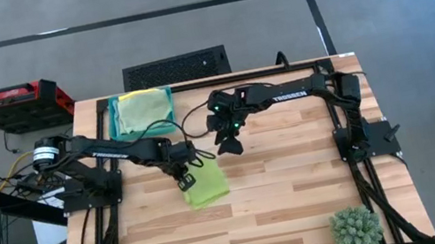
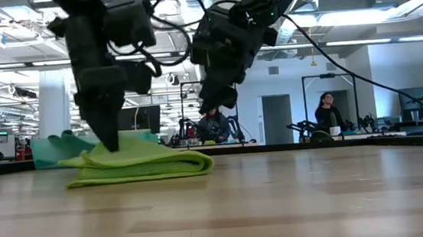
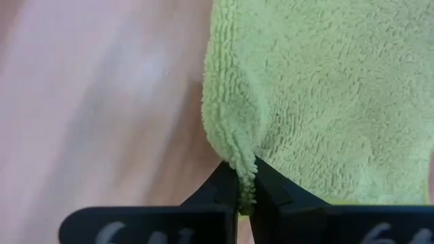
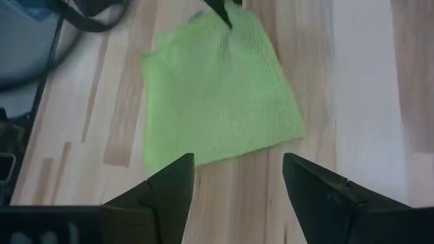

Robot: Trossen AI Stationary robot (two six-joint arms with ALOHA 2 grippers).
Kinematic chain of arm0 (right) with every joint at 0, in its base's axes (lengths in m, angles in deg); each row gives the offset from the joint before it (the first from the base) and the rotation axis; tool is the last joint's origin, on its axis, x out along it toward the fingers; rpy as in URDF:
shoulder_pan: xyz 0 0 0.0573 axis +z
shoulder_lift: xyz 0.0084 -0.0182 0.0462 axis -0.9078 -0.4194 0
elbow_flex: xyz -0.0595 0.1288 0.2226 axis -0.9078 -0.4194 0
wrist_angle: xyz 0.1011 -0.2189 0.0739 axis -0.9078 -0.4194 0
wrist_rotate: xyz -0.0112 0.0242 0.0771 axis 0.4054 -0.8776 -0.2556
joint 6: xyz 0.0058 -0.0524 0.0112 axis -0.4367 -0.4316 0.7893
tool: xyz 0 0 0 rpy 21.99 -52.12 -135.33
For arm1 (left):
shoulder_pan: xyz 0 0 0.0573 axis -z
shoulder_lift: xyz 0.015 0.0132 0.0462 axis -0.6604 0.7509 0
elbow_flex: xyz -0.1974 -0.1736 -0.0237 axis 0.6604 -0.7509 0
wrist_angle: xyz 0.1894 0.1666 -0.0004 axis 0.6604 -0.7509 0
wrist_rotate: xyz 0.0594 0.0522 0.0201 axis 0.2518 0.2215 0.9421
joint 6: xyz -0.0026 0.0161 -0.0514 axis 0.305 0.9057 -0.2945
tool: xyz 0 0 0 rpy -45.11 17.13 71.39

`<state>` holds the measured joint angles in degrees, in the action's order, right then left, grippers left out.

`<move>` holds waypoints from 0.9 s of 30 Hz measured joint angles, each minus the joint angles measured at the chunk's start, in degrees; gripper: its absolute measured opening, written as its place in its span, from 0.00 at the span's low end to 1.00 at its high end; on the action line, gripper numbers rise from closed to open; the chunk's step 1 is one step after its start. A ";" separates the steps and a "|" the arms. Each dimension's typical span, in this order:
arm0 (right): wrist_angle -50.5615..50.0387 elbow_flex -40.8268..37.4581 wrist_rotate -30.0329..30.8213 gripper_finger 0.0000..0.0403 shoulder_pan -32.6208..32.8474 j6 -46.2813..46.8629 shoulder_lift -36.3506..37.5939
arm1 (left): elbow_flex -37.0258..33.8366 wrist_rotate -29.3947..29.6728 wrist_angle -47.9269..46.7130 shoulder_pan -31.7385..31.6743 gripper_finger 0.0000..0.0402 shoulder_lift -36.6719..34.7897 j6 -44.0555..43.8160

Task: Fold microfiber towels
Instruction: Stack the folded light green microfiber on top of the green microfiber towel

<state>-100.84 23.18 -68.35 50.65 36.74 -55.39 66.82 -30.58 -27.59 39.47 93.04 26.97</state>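
Wooden table [image 1: 304, 205], lime green towel [image 1: 208, 185] edge in left gripper [image 1: 185, 180] jaws.

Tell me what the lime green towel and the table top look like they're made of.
Lime green towel: soft microfiber-like cloth, matte; the left wrist view shows a fuzzy looped pile, and it puckers where the left end effector pinches its edge.
Table top: apparently wood, butcher-block style; pale joined strips with visible grain and a smooth, faintly satin surface.
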 joint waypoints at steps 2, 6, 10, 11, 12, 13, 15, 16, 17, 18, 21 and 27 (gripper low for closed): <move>-0.95 -0.17 0.09 0.62 0.02 -1.51 -0.31 | 2.20 2.70 -2.81 0.55 0.00 0.00 2.72; 0.02 -0.03 -0.02 0.62 0.49 -4.36 -1.41 | 6.99 7.94 -5.65 1.52 0.00 -0.11 7.84; 2.51 0.15 -0.24 0.62 0.64 -4.55 -2.50 | 10.76 10.20 -5.95 2.38 0.00 -0.14 11.81; 2.21 0.04 -0.08 0.62 0.63 -4.50 -2.67 | 11.51 10.56 -5.99 2.63 0.00 -0.15 12.79; 1.57 -0.16 0.04 0.62 0.60 -4.57 -2.76 | 12.20 10.95 -6.16 2.83 0.00 -0.15 13.76; 1.78 -0.17 0.17 0.62 0.57 -5.06 -2.86 | 12.82 11.30 -6.18 3.03 0.00 -0.15 14.46; 2.35 -0.07 0.34 0.62 0.70 -6.57 -2.80 | 14.16 11.66 -6.21 3.36 0.00 -0.15 15.50; 2.75 -0.07 0.86 0.62 0.79 -6.91 -2.78 | 14.61 11.76 -6.20 3.44 0.00 -0.16 15.95; 2.95 -0.07 1.88 0.62 0.79 -6.90 -2.78 | 14.92 11.74 -6.29 3.57 0.00 -0.17 16.33; 3.14 -0.07 2.82 0.62 0.79 -6.91 -2.78 | 15.15 11.71 -6.43 3.77 0.00 -0.17 16.70; 3.71 -0.07 4.62 0.62 0.77 -6.94 -2.78 | 15.71 11.70 -6.91 4.28 0.00 -0.17 16.83; 3.96 -0.07 5.78 0.62 0.79 -8.40 -2.78 | 16.15 11.68 -9.85 5.99 0.00 -0.20 16.61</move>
<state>-96.88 23.11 -62.57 51.45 28.34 -58.16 82.97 -18.91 -37.44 45.46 92.85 43.58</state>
